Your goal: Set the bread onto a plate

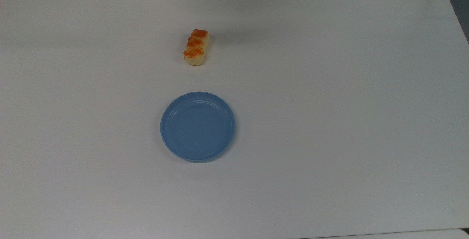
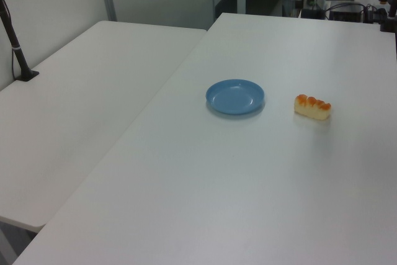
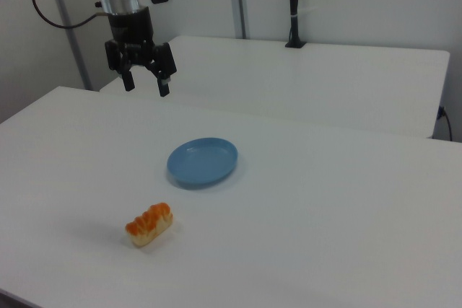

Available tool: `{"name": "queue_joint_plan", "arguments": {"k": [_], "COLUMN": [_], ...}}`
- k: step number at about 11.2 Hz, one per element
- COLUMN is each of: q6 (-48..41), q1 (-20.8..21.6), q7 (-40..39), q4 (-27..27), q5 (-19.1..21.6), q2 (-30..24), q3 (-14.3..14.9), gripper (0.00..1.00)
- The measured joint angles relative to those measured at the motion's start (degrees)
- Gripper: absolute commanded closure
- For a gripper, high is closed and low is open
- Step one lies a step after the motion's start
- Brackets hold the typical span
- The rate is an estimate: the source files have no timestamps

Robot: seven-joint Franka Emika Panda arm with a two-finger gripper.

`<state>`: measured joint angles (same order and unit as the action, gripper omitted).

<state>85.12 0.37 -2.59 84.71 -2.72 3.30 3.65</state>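
Right view, gripper (image 3: 145,86): upper left of the frame, hanging above the white surface (image 3: 325,200), fingers apart and holding nothing.
Bread (image 1: 196,47): upper centre of the top view, lying on the surface well apart from the plate.
Plate (image 1: 198,126): light blue, centre of the top view, nothing on it.
Writing: none readable.
Cut off: the arm's upper part, at the right view's top left edge.
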Motion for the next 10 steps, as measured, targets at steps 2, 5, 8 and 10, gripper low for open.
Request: {"name": "queue_joint_plan", "arguments": {"k": [2, 5, 8, 10], "q6": [0.1, 0.2, 0.3, 1.4], "q1": [0.1, 0.0, -0.1, -0.1], "q7": [0.0, 0.0, 0.0, 0.0], "q4": [0.0, -0.1, -0.1, 0.1], "q5": [1.0, 1.9, 1.9, 1.9], "q2": [0.0, 0.0, 0.0, 0.2], "q3": [0.0, 0.0, 0.1, 0.1], "gripper": [0.0, 0.0, 0.0, 0.0]}}
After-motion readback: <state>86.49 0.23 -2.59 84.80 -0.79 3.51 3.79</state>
